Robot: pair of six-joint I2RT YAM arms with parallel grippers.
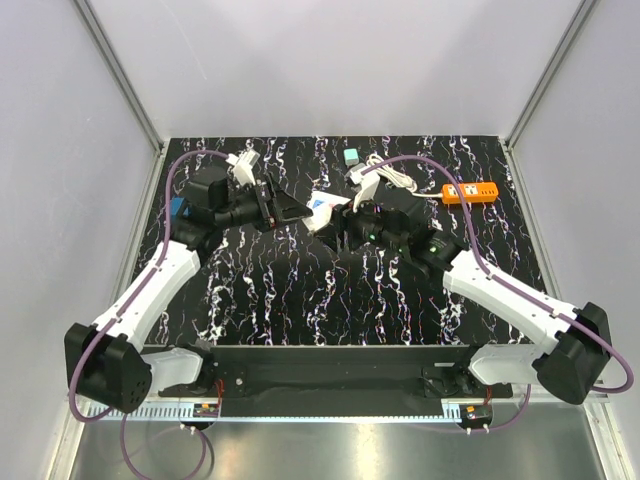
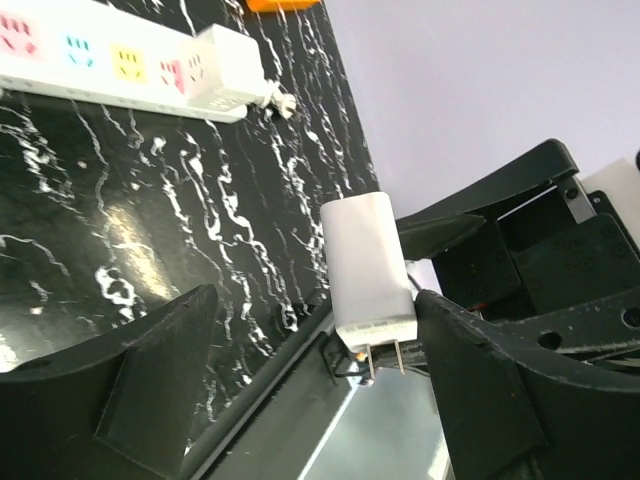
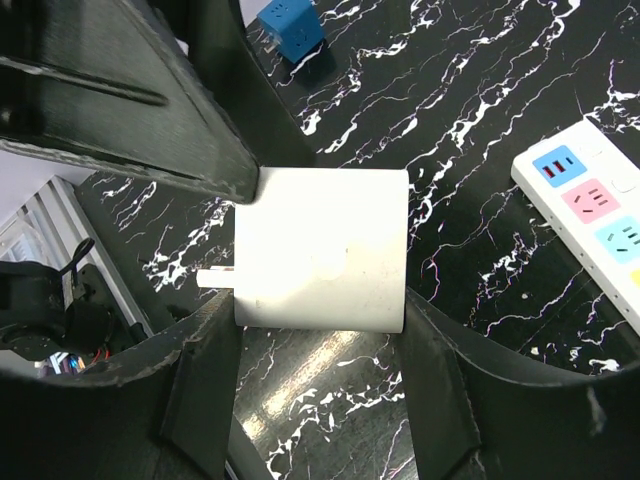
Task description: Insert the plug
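Right wrist view has the white plug [image 3: 320, 250] held aloft over the bench [image 3: 480, 110], pinched across its body by the right fingers [image 3: 435, 400], while the left fingers [image 2: 160, 390] stand wide around it, one close beside its edge. We judge it light, rigid and smooth-skinned, so liable to twist in a pinch. It is best gripped on its flat sides, clear of the prongs [image 2: 385, 358].

Left claw [image 1: 292, 212] and right claw [image 1: 341, 223] flank white plug [image 1: 321, 206].

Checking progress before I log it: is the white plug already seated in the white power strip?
No, the white plug sits clamped in the right gripper, apart from the white power strip.
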